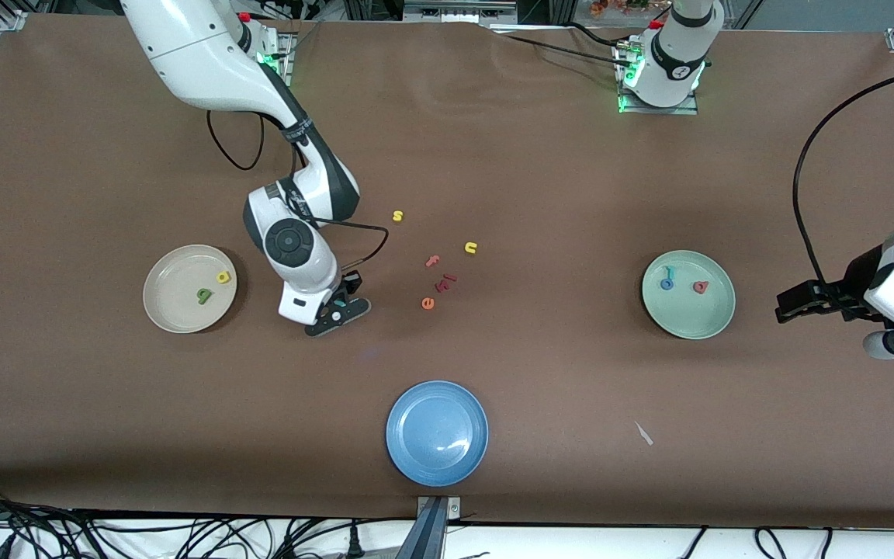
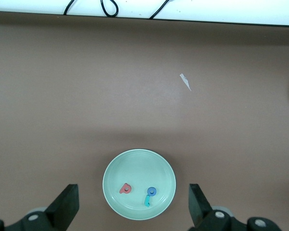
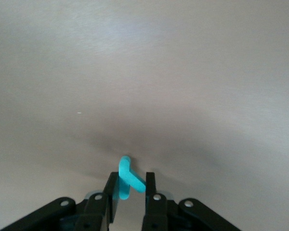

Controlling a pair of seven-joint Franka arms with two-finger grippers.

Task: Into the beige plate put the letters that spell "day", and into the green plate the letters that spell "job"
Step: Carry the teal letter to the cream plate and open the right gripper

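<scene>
My right gripper (image 1: 338, 307) is shut on the teal y (image 3: 127, 179), which sticks out between its fingertips (image 3: 130, 185). It hangs over bare table between the beige plate (image 1: 175, 272) and the loose letters. A yellow letter (image 1: 223, 277) and an olive-green letter (image 1: 203, 295) lie in the beige plate. The green plate (image 1: 687, 314) holds a teal j (image 1: 668, 272), a blue o (image 1: 666, 284) and a red letter (image 1: 701, 287). In the left wrist view the same plate (image 2: 137, 166) shows the red letter (image 2: 126, 188), blue o (image 2: 151, 191) and j (image 2: 148, 200). My left gripper (image 1: 792, 304) waits open beside the green plate, at the left arm's end of the table.
A blue plate (image 1: 437, 432) sits near the front edge. Loose letters lie mid-table: yellow s (image 1: 397, 216), yellow n (image 1: 470, 248), pink f (image 1: 432, 262), red pieces (image 1: 447, 281) and an orange e (image 1: 427, 303). A white scrap (image 1: 643, 433) lies nearer the camera than the green plate.
</scene>
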